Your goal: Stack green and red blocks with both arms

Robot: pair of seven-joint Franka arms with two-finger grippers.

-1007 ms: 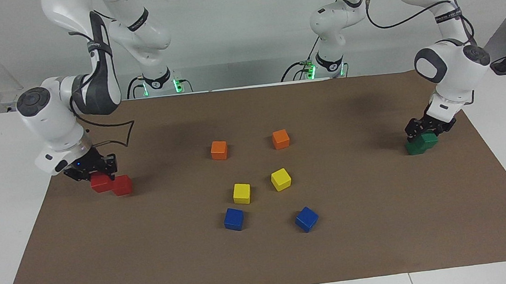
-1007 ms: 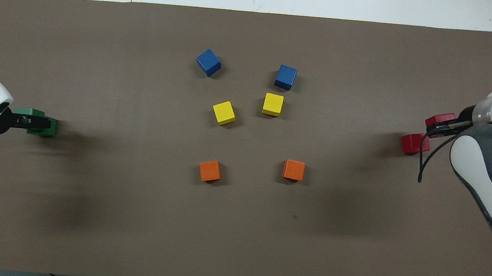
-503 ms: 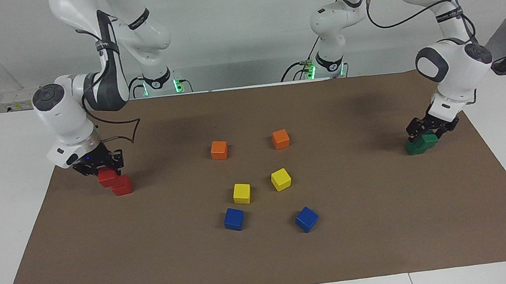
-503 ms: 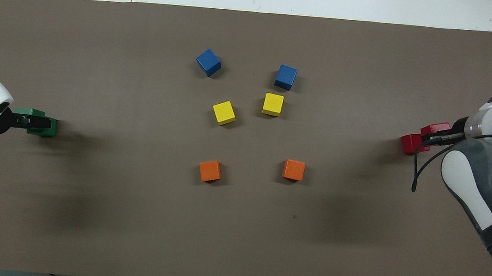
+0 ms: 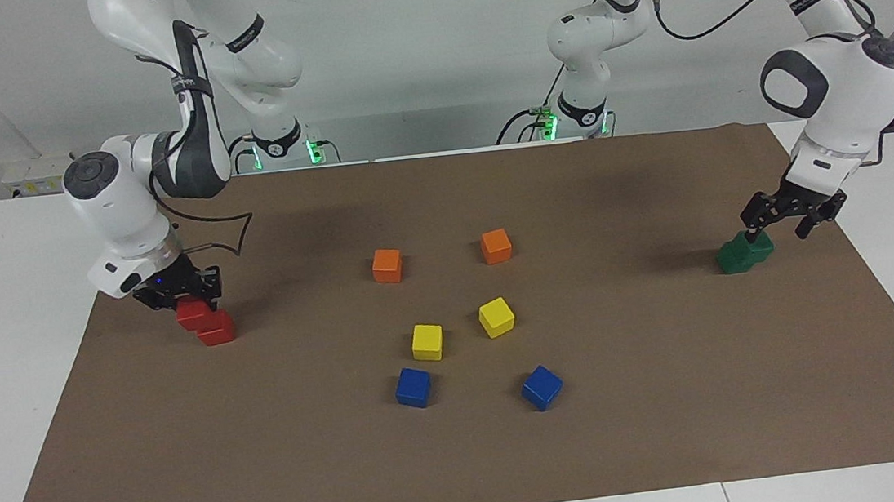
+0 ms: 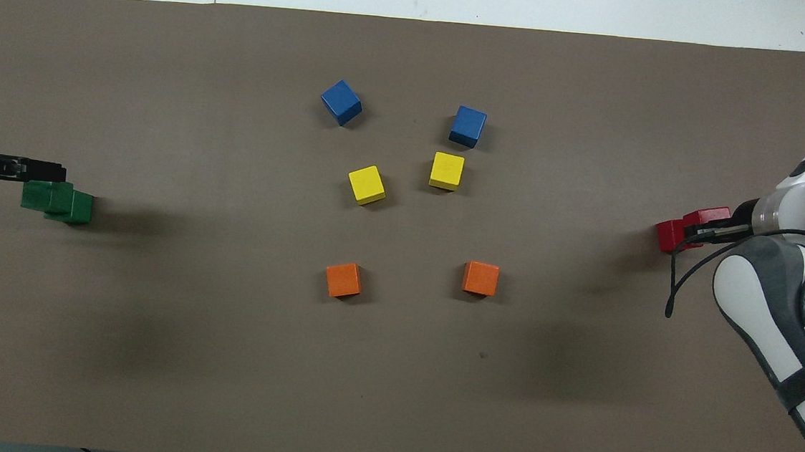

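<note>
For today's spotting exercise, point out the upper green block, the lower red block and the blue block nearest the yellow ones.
upper green block (image 5: 758, 244): facing view, its visible front face.
lower red block (image 5: 216, 331): facing view, its front face.
blue block (image 6: 468, 126): overhead view, its top face.

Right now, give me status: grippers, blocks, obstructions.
Left gripper open, above the green blocks, upper one overhanging. Right gripper shut on upper red block, over lower red block. No obstructions.
</note>
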